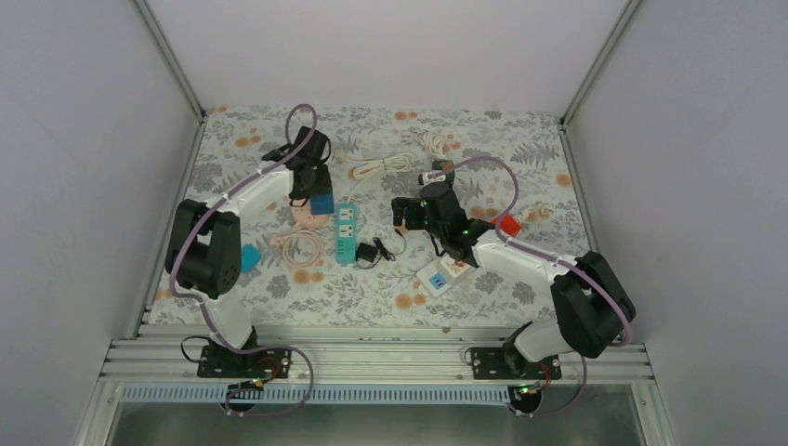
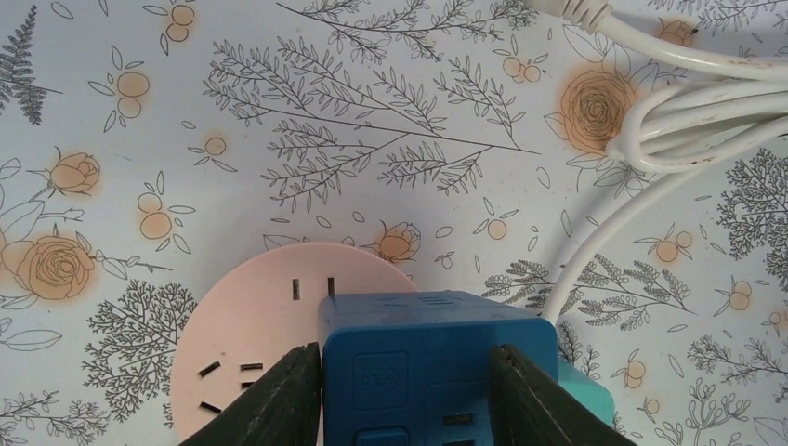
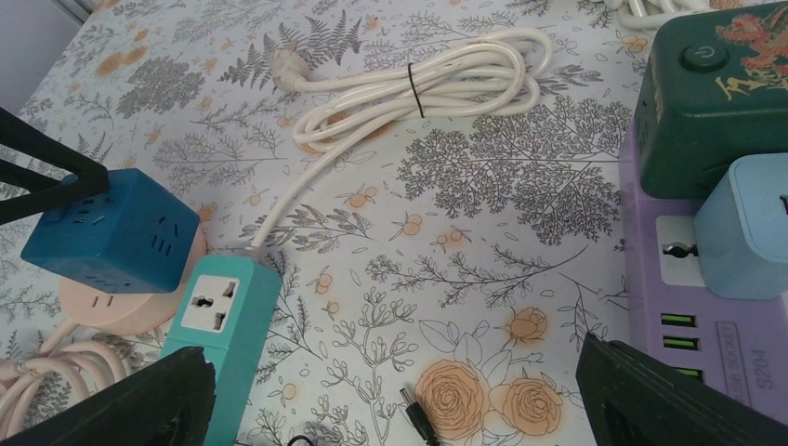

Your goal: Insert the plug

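blue cube [image 2: 427, 358] overlapping pink socket [image 2: 246, 325].

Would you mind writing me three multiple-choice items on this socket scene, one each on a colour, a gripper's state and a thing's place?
1. The coiled cable is:
A black
B white
C red

2. The right gripper is:
A shut on the coiled cable
B open with nothing between its fingers
C shut with nothing held

3. The blue cube socket is:
A on the coiled cable
B in the right gripper
C above the pink round socket, between the left gripper's fingers

Answers:
1 B: the looped cord is white in both wrist views.
2 B: its fingers stand far apart at the frame's edges, with nothing held between them.
3 C: the left wrist view shows both fingers against the cube's sides, with the pink disc beneath it.
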Controlling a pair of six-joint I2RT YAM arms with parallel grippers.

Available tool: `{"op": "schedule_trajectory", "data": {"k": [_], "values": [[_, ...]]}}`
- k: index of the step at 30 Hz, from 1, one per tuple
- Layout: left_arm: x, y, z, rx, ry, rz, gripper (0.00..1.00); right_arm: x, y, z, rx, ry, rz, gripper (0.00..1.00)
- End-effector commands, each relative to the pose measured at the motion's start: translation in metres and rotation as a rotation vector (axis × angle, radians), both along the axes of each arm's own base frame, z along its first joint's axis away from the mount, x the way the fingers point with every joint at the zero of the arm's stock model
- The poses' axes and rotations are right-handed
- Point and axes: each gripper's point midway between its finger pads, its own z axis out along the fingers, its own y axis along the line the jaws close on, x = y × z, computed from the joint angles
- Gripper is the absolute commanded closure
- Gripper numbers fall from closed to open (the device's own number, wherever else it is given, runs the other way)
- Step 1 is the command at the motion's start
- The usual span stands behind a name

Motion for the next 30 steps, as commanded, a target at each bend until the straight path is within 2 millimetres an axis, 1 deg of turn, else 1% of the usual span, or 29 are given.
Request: {"op": "schedule_trajectory", "data": {"k": [1,2,5,8,12,14,16,19,20,21,23,25,26,28,30], "values": [[-0.035,0.005,-0.033,-0.005,0.142,-0.002,0.53,0.004,-0.004,-0.006,-0.002,0.005,-0.026,0.0],[-0.037,0.002,-0.032,-0.024,0.146,-0.001,0.5,0.004,-0.003,-0.006,-0.004,0.006,-0.024,0.0],[-0.043,-0.001,-0.031,-0.067,0.16,0.024,0.44,0.004,-0.003,-0.006,-0.004,0.006,-0.024,0.0],[-0.05,-0.014,-0.033,-0.182,0.169,0.028,0.43,0.004,-0.003,-0.006,-0.005,0.005,-0.024,0.0],[-0.054,-0.029,-0.031,-0.306,0.168,0.037,0.48,0.004,-0.003,-0.006,-0.004,0.005,-0.02,0.0],[-0.051,-0.025,-0.029,-0.306,0.156,0.055,0.48,0.004,-0.003,-0.006,-0.005,0.004,-0.018,0.0],[-0.048,-0.016,-0.027,-0.293,0.142,0.081,0.48,0.004,-0.003,-0.005,-0.003,0.002,-0.018,0.0],[-0.044,-0.018,-0.021,-0.363,0.12,0.067,0.48,0.004,-0.003,-0.005,-0.003,0.002,-0.015,0.0],[-0.041,-0.019,-0.016,-0.374,0.108,0.061,0.47,0.004,-0.003,-0.005,-0.003,0.002,-0.015,0.0],[-0.038,-0.018,-0.011,-0.363,0.096,0.056,0.43,0.003,-0.002,-0.005,-0.003,0.003,-0.012,0.0],[-0.033,-0.004,-0.001,-0.289,0.068,0.076,0.35,0.003,-0.001,-0.005,0.0,0.003,-0.009,0.0],[-0.031,0.015,0.013,-0.219,0.037,0.116,0.23,0.003,-0.001,-0.005,0.0,0.003,-0.007,0.0],[-0.032,0.026,0.018,-0.193,0.026,0.142,0.19,0.003,-0.001,-0.004,0.001,0.001,-0.006,0.0],[-0.04,0.052,0.025,-0.151,0.014,0.218,0.13,0.003,-0.001,-0.004,0.002,0.0,-0.004,0.0],[-0.057,0.08,0.024,-0.105,0.014,0.317,0.09,0.003,0.0,-0.004,0.004,0.0,-0.002,0.0]]}}
